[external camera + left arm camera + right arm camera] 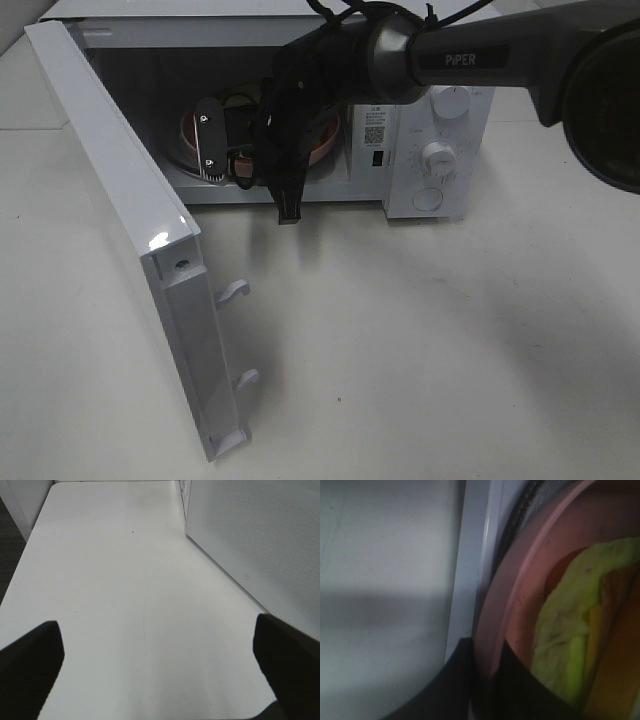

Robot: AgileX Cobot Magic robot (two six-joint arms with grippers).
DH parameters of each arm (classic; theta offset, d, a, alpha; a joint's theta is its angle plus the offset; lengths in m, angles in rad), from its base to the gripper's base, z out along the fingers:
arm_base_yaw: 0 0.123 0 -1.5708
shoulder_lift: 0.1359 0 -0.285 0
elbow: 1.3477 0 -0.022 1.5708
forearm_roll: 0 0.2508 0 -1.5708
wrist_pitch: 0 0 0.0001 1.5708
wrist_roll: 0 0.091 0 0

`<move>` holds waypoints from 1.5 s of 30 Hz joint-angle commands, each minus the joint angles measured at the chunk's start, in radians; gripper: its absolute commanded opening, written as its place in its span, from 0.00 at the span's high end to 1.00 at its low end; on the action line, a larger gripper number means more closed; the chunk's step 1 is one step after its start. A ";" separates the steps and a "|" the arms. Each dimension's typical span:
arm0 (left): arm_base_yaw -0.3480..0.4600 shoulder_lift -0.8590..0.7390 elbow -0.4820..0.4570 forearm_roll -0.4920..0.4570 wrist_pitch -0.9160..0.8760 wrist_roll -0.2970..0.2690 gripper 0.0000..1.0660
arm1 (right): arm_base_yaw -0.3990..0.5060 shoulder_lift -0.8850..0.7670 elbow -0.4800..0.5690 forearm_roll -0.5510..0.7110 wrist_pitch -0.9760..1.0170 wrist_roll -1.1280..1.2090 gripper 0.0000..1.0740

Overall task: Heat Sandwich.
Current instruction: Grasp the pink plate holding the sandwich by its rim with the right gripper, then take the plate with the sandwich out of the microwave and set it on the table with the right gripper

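From the high view, the right hand [262, 150] reaches into the open microwave [440, 150] at the pink plate [325, 140]. The left wrist view shows the left hand [160, 655] spread wide over bare counter [125, 570]. In the right wrist view, the fingers [512, 677] pinch the plate's rim, the sandwich [570, 645] lying on it; hold the plate level when moving it.

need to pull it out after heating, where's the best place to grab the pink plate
Its thin raised rim at the front edge, nearest the open door. The pink plate lies flat inside the microwave, sandwich on top; the right gripper pinches there.
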 commanded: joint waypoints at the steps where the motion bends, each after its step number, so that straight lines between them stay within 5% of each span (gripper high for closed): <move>1: 0.003 -0.016 0.001 0.000 -0.013 -0.005 0.08 | 0.000 -0.001 0.008 0.019 0.053 0.014 1.00; 22: 0.003 -0.016 0.001 0.000 -0.013 -0.005 0.08 | 0.003 -0.039 0.013 -0.012 0.092 -0.048 1.00; 45: 0.003 -0.016 0.001 0.000 -0.013 -0.005 0.08 | 0.003 -0.314 0.341 0.093 0.026 -0.358 1.00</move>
